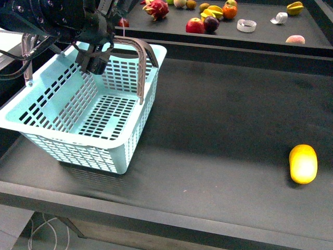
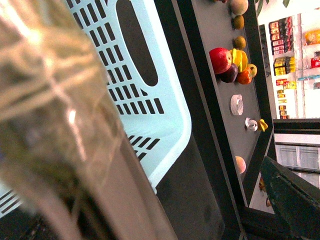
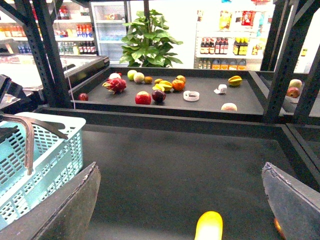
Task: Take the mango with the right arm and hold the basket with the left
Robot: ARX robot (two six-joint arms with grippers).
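A wide matte black surface fills the foreground. Behind it sits a second, raised dark grey surface, framed by dark metal posts. Beyond stand a leafy green potted plant, a glass-door drinks fridge and shop shelves of bottles, all brightly lit. Pale grey floor and white cables show below the front edge.

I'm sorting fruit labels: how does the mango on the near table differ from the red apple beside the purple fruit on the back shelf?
The mango is yellow-orange; the red apple is deep red. The mango is an elongated oval, the apple round. The mango lies alone on the near table; the apple sits on the back shelf beside a dark purple fruit. Both look smooth-skinned.
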